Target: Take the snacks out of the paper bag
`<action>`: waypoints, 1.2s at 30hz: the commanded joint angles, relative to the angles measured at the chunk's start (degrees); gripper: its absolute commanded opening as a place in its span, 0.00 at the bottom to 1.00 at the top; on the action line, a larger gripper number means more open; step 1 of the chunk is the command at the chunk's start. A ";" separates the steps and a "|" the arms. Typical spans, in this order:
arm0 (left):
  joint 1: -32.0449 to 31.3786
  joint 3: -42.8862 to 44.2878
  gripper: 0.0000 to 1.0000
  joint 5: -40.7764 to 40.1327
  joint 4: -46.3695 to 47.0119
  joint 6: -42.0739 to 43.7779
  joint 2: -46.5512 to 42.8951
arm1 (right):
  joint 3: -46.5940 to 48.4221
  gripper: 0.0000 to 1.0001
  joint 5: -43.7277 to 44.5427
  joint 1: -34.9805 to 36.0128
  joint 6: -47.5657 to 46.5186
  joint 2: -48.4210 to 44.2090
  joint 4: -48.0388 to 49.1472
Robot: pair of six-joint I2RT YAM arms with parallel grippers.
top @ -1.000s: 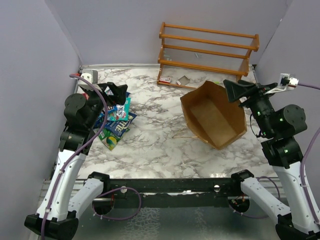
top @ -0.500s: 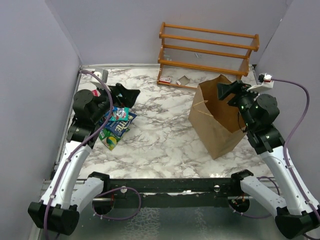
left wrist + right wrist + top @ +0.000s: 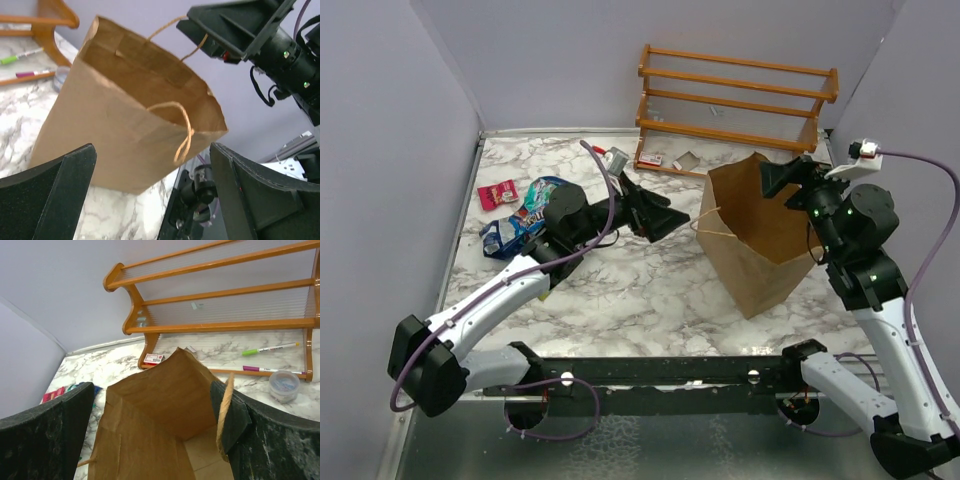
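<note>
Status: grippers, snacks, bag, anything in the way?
Left gripper open, empty, facing paper bag. Right gripper open over bag mouth. Snacks piled on table, left side; none visible inside bag. Nothing blocking.

Plain pale lavender walls closed in the back and both sides of a white tabletop veined in grey like marble, under even light with only soft shadows. An orange wooden rack with slatted shelves stood against the far wall. A green pen, a purple pen and a small round clear tub lay at its base.
</note>
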 commanded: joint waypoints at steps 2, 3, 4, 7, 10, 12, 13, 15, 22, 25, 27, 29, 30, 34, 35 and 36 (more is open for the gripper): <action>-3.94 4.53 1.00 -4.30 6.39 1.98 4.56 | 5.04 0.99 -2.70 -0.10 -1.04 -0.14 -6.93; -5.02 5.63 1.00 -4.90 5.71 2.44 6.36 | 5.50 0.99 -3.29 -0.10 -1.14 -0.13 -7.64; -5.76 6.74 0.98 -6.10 4.53 2.70 7.45 | 5.91 0.99 -3.75 -0.10 -1.09 -0.12 -8.20; -6.62 10.07 0.85 -9.53 -0.25 3.02 10.40 | 7.78 0.99 -5.88 -0.10 -1.22 0.18 -10.40; -7.01 10.91 0.67 -9.97 -1.66 3.02 11.42 | 8.17 0.99 -6.39 -0.10 -1.64 0.03 -10.95; -7.03 11.30 0.46 -11.06 -3.22 3.34 11.78 | 8.31 1.00 -6.95 -0.10 -2.28 -0.23 -11.20; -7.10 11.58 0.35 -11.85 -3.97 3.63 11.80 | 8.35 0.99 -7.44 -0.10 -2.77 -0.27 -11.51; -7.03 12.77 0.21 -13.30 -5.32 4.71 11.90 | 8.25 0.99 -8.56 -0.10 -4.27 -0.48 -11.97; -7.02 19.36 0.03 -16.93 -10.40 9.93 13.50 | 7.44 0.99 -1.38 -0.10 -10.01 -1.27 -16.79; -6.93 20.57 0.02 -17.95 -11.18 10.75 13.92 | 7.42 0.99 2.83 -0.10 -12.49 -2.35 -18.61; -6.92 21.10 0.02 -18.31 -12.01 11.27 14.18 | 7.98 0.99 5.32 -0.10 -13.70 -3.01 -19.75; -6.90 21.42 0.02 -19.34 -13.14 11.73 14.00 | 8.45 0.99 7.04 -0.10 -15.03 -3.84 -20.21; -6.80 21.43 0.02 -19.97 -13.58 12.09 13.82 | 8.63 0.99 7.83 -0.10 -15.61 -4.15 -20.43; -6.73 21.89 0.08 -21.77 -16.37 13.63 12.66 | 9.67 0.99 10.10 -0.10 -16.42 -5.04 -20.92; -6.71 21.89 0.11 -22.22 -17.13 14.02 12.21 | 9.90 0.99 10.20 -0.10 -16.45 -5.26 -20.99; -6.75 21.82 0.18 -22.77 -17.79 14.47 11.81 | 10.29 0.99 10.38 -0.10 -16.52 -5.53 -21.01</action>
